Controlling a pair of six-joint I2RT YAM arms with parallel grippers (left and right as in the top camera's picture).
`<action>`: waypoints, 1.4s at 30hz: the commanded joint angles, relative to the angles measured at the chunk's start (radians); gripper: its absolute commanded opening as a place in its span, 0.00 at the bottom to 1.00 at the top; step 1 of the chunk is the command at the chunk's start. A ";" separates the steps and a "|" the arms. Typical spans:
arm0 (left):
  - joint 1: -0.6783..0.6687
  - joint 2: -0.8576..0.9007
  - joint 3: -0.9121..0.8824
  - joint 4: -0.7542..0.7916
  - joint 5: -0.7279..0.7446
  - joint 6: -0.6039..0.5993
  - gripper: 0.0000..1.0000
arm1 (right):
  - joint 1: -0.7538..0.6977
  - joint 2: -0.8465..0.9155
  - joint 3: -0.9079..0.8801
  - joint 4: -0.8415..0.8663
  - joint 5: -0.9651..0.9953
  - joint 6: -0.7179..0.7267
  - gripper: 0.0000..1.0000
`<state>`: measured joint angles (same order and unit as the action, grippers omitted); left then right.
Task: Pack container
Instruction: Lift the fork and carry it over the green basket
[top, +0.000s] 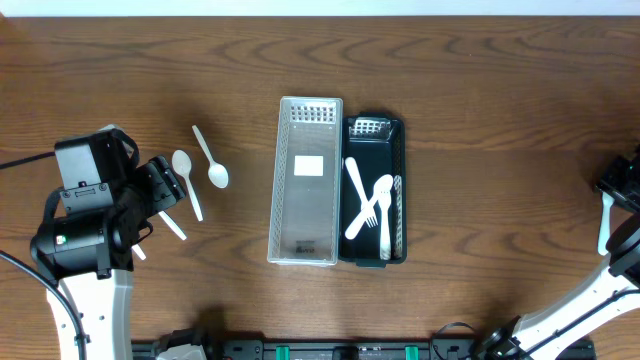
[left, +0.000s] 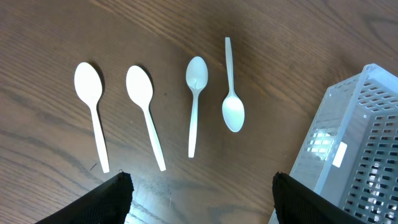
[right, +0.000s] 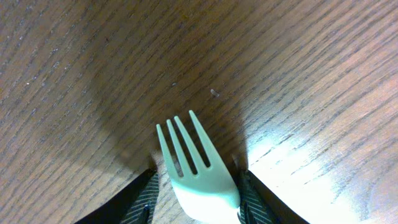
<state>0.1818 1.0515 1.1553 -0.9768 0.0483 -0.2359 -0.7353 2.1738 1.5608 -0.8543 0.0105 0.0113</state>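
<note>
Packing cutlery | right gripper (right: 198, 200) closing on fork (right: 189, 158), well right of tray (top: 402, 140) | left gripper (left: 202, 199) wide above spoons (left: 196, 93) | next: fork into tray

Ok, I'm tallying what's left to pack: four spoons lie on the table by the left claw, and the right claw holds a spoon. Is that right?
Not quite. The right claw is closing on a fork, not a spoon; the right wrist view shows its tines. The four spoons do lie on the table by the left claw.
</note>
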 joint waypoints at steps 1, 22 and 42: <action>0.005 0.000 0.010 -0.002 -0.008 -0.006 0.74 | -0.005 0.054 -0.050 -0.011 0.014 0.003 0.43; 0.005 0.000 0.010 -0.002 -0.008 -0.005 0.74 | -0.004 0.054 -0.050 -0.018 0.007 0.003 0.24; 0.005 0.000 0.010 -0.002 -0.008 -0.006 0.74 | 0.037 -0.048 -0.009 -0.057 -0.045 0.090 0.01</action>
<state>0.1818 1.0515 1.1553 -0.9768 0.0483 -0.2363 -0.7292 2.1639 1.5604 -0.9005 -0.0051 0.0490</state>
